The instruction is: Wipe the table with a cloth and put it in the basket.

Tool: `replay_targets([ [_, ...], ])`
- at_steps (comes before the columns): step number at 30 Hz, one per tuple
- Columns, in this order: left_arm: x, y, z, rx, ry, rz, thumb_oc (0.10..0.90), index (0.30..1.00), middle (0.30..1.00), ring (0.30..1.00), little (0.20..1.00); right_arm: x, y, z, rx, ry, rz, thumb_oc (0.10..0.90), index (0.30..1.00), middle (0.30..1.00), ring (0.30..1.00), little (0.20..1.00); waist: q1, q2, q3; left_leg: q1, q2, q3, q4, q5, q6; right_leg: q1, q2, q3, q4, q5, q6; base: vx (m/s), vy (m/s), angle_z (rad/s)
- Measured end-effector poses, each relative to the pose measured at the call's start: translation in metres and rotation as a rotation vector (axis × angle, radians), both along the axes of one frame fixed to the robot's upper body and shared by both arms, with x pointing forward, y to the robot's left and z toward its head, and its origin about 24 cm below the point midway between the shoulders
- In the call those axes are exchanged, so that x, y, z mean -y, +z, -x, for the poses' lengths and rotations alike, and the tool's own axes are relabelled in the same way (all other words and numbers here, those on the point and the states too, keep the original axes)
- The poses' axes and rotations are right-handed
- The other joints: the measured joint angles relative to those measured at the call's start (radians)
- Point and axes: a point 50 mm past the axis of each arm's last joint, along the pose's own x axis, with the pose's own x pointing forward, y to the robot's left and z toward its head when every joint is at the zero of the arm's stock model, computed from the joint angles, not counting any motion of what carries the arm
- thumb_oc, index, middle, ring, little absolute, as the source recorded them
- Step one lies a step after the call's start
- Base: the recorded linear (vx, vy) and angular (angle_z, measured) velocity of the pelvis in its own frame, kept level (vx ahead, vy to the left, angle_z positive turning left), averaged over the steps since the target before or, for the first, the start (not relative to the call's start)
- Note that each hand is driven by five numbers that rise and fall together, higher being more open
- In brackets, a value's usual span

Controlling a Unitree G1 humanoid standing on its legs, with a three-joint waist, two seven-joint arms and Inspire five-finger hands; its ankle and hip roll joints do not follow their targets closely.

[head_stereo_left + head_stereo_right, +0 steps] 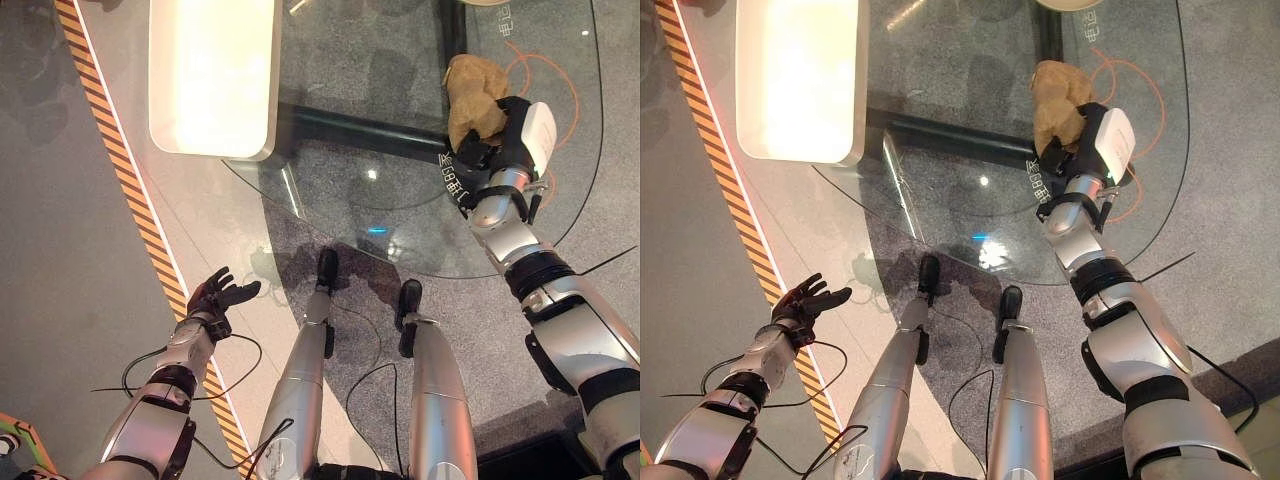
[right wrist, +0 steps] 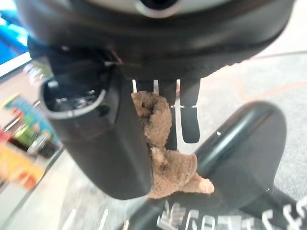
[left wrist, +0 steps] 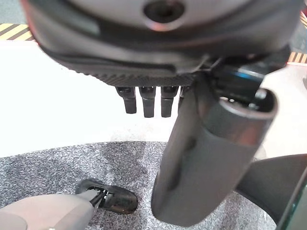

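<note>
Toward the upper right of the head views, the right hand [image 1: 500,135] is held over the round glass table [image 1: 400,215], its dark fingers curled round one crumpled tan cloth [image 1: 470,100]. That cloth is thick and nubbly like terry towelling, bunched into a lump that sticks up past the fingertips. From the right wrist camera the same cloth [image 2: 160,148] is pinched between the thumb and the fingers [image 2: 190,122], a loose fold hanging below them. Through the clear tabletop show a dark bar of the table's frame [image 1: 360,130] and a speckled grey carpet [image 1: 360,205]. One white, smooth basket with rounded corners [image 1: 212,75] fills the upper left. A single orange-and-black striped tape line [image 1: 120,165] runs diagonally down the pale floor. At the lower left, the left hand [image 1: 218,297] hangs over that floor, fingers spread and relaxed, holding nothing.
</note>
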Motion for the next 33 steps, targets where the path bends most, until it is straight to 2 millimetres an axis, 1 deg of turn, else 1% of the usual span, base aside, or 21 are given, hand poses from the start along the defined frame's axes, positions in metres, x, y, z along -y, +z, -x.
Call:
replay_targets([
  [4, 0.000, -0.001, 0.001, -0.002, 0.002, -0.002, 0.800, 0.900, 0.900, 0.900, 0.900, -0.009, -0.002, -0.002, -0.037, 0.036, 0.093, 0.100, 0.300, 0.300, 0.300, 0.200, 0.002, 0.001, -0.001, 0.001, -0.002, 0.000, -0.001, -0.001, -0.003, -0.002, -0.002, 0.000, 0.006, 0.000, 0.000, 0.00, 0.000, 0.00],
  [11, 0.002, 0.001, -0.001, 0.005, 0.003, -0.004, 0.800, 0.900, 0.900, 0.900, 0.900, -0.026, -0.002, -0.003, -0.074, 0.134, 0.203, 0.100, 0.300, 0.300, 0.300, 0.200, 0.002, 0.003, -0.001, 0.005, -0.003, 0.001, -0.003, 0.002, 0.001, -0.002, 0.000, -0.001, 0.009, -0.002, -0.003, 0.00, 0.000, 0.00],
  [15, 0.005, 0.001, -0.002, 0.013, -0.004, 0.002, 0.800, 0.900, 0.900, 0.900, 0.900, -0.041, -0.004, -0.003, -0.098, 0.208, 0.261, 0.100, 0.300, 0.300, 0.300, 0.200, 0.005, 0.005, -0.001, 0.011, -0.003, 0.001, -0.006, 0.004, -0.001, -0.002, 0.000, 0.000, 0.016, -0.006, -0.006, 0.00, 0.000, 0.00],
  [18, 0.013, -0.001, -0.003, 0.014, -0.014, 0.018, 0.800, 0.900, 0.900, 0.900, 0.900, -0.052, -0.005, -0.002, -0.123, 0.272, 0.304, 0.100, 0.300, 0.300, 0.300, 0.200, 0.013, 0.009, -0.002, 0.019, -0.002, 0.000, -0.016, 0.003, -0.009, -0.002, 0.001, 0.000, 0.023, -0.010, -0.010, 0.00, 0.000, 0.00],
  [22, 0.016, -0.002, -0.003, 0.012, -0.020, 0.026, 0.800, 0.900, 0.900, 0.900, 0.900, -0.072, -0.007, 0.001, -0.150, 0.377, 0.363, 0.100, 0.300, 0.300, 0.300, 0.200, 0.024, 0.012, -0.002, 0.024, 0.001, -0.001, -0.021, 0.005, -0.011, -0.002, 0.003, 0.000, 0.027, -0.014, -0.017, 0.00, 0.000, 0.00],
  [26, 0.017, -0.004, -0.001, 0.007, -0.019, 0.028, 0.800, 0.900, 0.900, 0.900, 0.900, -0.092, -0.010, 0.005, -0.174, 0.478, 0.409, 0.100, 0.300, 0.300, 0.300, 0.200, 0.024, 0.012, -0.002, 0.024, 0.001, -0.001, -0.023, 0.008, -0.008, -0.002, 0.002, 0.000, 0.028, -0.018, -0.017, 0.00, 0.000, 0.00],
  [33, 0.020, -0.007, 0.001, -0.001, -0.018, 0.035, 0.800, 0.900, 0.900, 0.900, 0.900, -0.113, -0.017, 0.013, -0.208, 0.604, 0.493, 0.100, 0.300, 0.300, 0.300, 0.200, 0.025, 0.012, -0.002, 0.026, 0.000, -0.001, -0.025, 0.008, -0.009, -0.002, 0.001, 0.000, 0.030, -0.019, -0.016, 0.00, 0.000, 0.00],
])
